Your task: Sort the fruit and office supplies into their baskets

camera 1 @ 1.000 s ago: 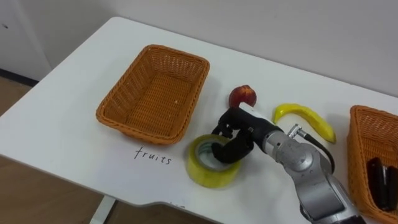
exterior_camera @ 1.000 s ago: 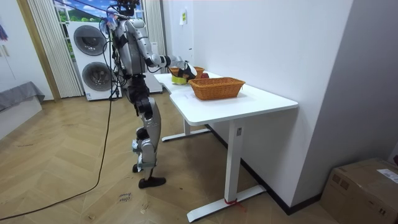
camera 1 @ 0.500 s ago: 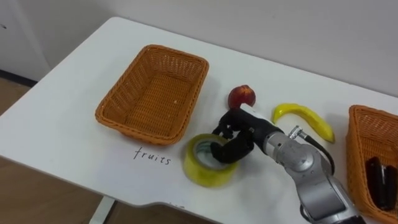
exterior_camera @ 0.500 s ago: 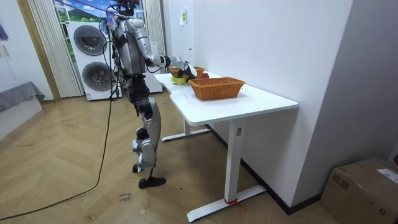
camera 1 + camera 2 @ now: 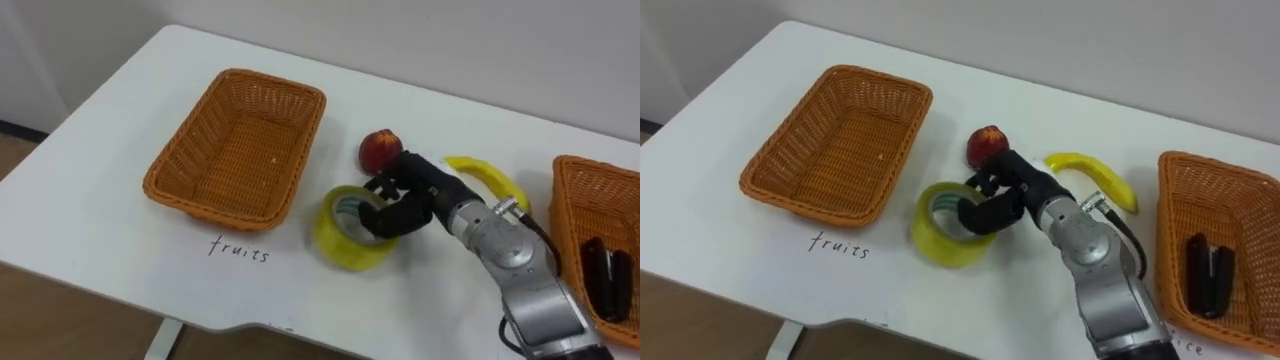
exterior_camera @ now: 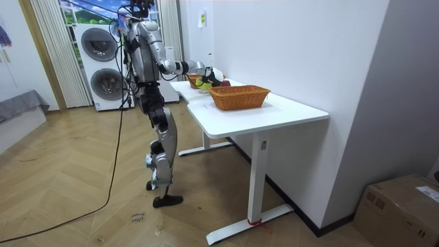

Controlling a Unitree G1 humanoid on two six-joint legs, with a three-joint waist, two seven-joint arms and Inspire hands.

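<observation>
left eye view: right hand (image 5: 400, 210) grips a tilted yellow tape roll (image 5: 340, 250). it is just beside the fruit basket (image 5: 298, 160).

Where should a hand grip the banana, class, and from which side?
Probably across its middle, from above. The banana lies flat on the table, its top unobstructed, and its curve puts the balance near mid-length. The right hand, curled round the tape roll, sits in front of it, so a low approach from the front looks blocked.
</observation>
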